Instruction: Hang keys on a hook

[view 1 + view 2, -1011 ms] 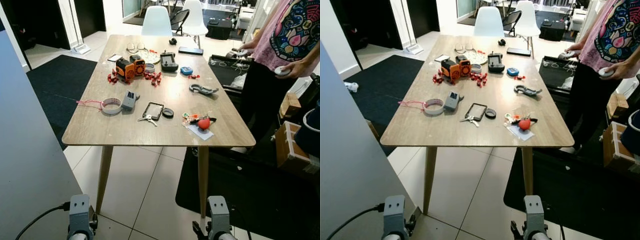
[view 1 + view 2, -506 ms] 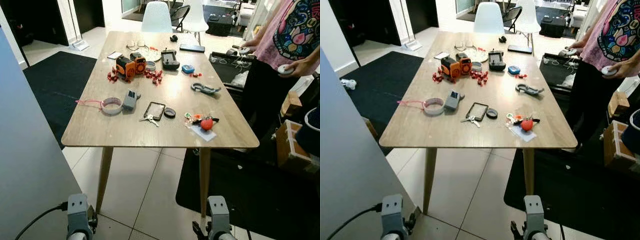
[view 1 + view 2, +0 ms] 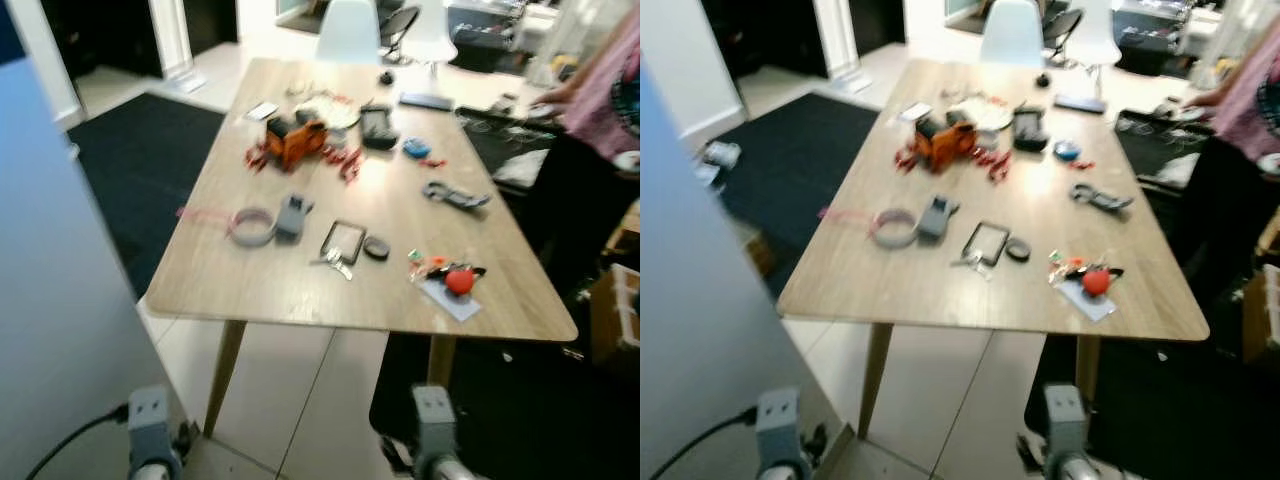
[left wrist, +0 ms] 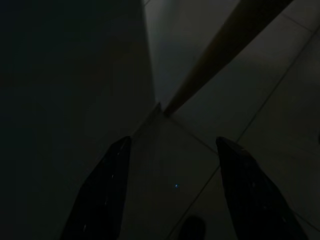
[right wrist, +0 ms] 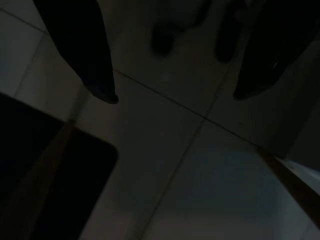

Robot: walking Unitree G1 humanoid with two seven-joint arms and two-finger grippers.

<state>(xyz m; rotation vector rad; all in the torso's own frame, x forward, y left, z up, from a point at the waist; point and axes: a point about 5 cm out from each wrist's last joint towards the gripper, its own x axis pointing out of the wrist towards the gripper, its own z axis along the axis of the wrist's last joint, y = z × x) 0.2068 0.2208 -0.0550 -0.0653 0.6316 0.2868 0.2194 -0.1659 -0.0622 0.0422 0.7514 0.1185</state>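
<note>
on the wooden table (image 3: 250, 290), small silver keys (image 3: 336, 262) lie blurred.

Right end effector (image 5: 172, 95), fingers (image 5: 82, 47) spread apart, above dim tiled floor (image 5: 165, 170); dark mat (image 5: 45, 170) alongside.

Blurred, bright eye views; very dark wrist views.

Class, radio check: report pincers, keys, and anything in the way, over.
Both pincers, left and right, open, hanging low over floor tiles. Small silver keys untouched on light wooden table. Black rectangular frame close beside keys.
</note>
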